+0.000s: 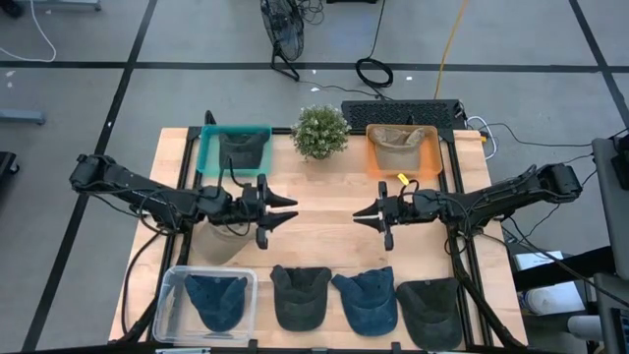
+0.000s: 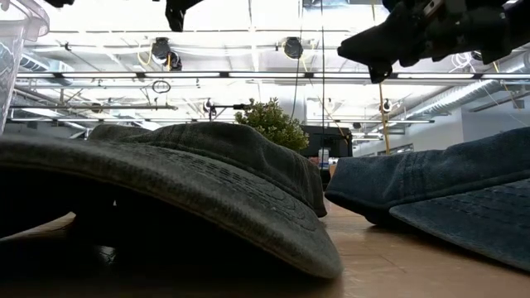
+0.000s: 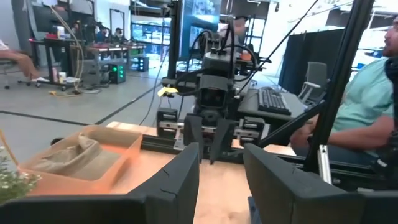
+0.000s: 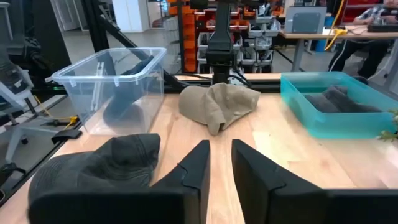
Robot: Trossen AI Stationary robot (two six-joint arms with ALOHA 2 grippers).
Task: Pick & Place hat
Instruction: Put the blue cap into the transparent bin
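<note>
The potted plant stands at the middle of the table's far edge. On one side of it is a teal bin with a dark hat in it, on the other an orange bin holding a tan hat. Nearer than the plant, both arms hover over the middle of the table, tips facing. The left gripper has its fingers parted and holds nothing; just beside it, on the teal bin's side, a loose beige hat lies on the wood. The right gripper, on the orange bin's side, has a narrow gap between its fingers and is empty too. Along the edge farthest from the plant sits a clear tub with a blue hat inside, then a row of a dark hat, a blue denim hat and another dark hat. No writing or label can be read anywhere. A person in a teal shirt sits beyond the table.
</note>
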